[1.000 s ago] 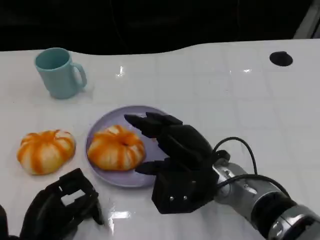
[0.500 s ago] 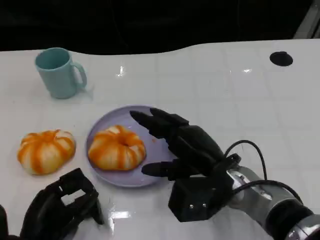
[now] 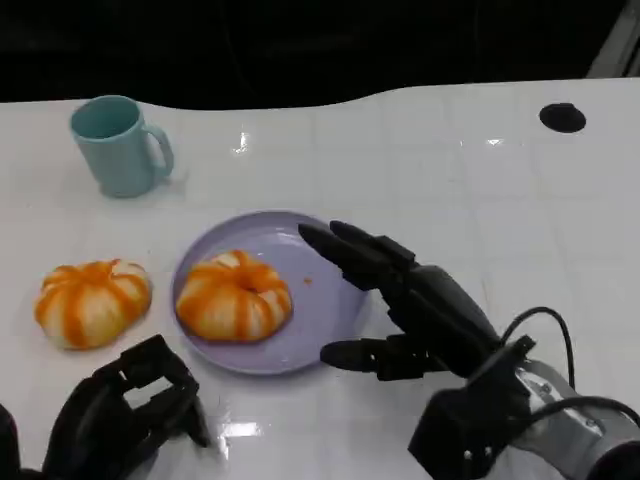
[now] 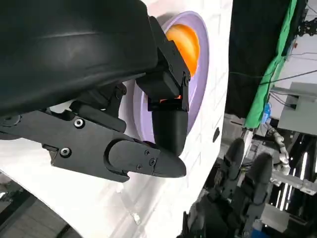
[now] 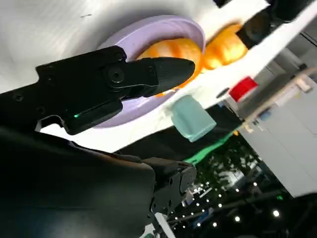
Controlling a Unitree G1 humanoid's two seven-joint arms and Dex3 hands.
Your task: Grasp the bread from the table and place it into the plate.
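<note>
- Left hand [image 3: 120, 415], fingers curled in on nothing, sits at the table's [image 3: 450, 180] near edge.
- Right hand [image 3: 420, 305], fingers spread and empty, hovers at the plate's [image 3: 320, 300] right rim.
- 1 bread [image 3: 233, 295] lies in the plate; another bun [image 3: 90, 302] lies just left of it.
- Mug [image 3: 118, 145] stands far left.

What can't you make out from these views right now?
- Left hand: head view cuts it off at the bottom edge, so its finger state is unclear.
- Plate: in the left wrist view the hand's shell hides most of it.
- Bread on the plate: its underside contact is hidden.
- Right hand: palm side faces away.
</note>
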